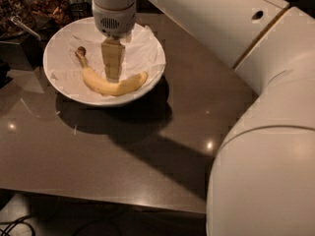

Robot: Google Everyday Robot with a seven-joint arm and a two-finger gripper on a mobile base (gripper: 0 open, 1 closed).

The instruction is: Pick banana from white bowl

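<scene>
Gripper of the single arm, hanging vertically over the white bowl, its tip directly above the middle of the banana and very close to it; contact cannot be confirmed, and whether the gripper is spread or pressed together cannot be told from this angle. The banana lies on its side on the crumpled paper lining, just beneath and slightly in front of the gripper. Its curve opens towards the gripper, and its long stem runs up to a dark tip off to the gripper's left as the camera sees it. The blunt end sits to the gripper's other side, near the bowl's rim. The bowl rests on a dark table below the tool, with the robot's pale body nearer the camera in the right foreground. Handling, as a judgement: the fruit is light, with a firm skin over soft flesh that bruises under hard pinching, and its rounded skin may roll or slip on the loose paper. The best hold is probably across the thick middle of the body, directly under the tool, with the jaws closing across the short width and with modest force. The thin stem offers too little surface, and a hold near either end would likely let the fruit swing on lifting
</scene>
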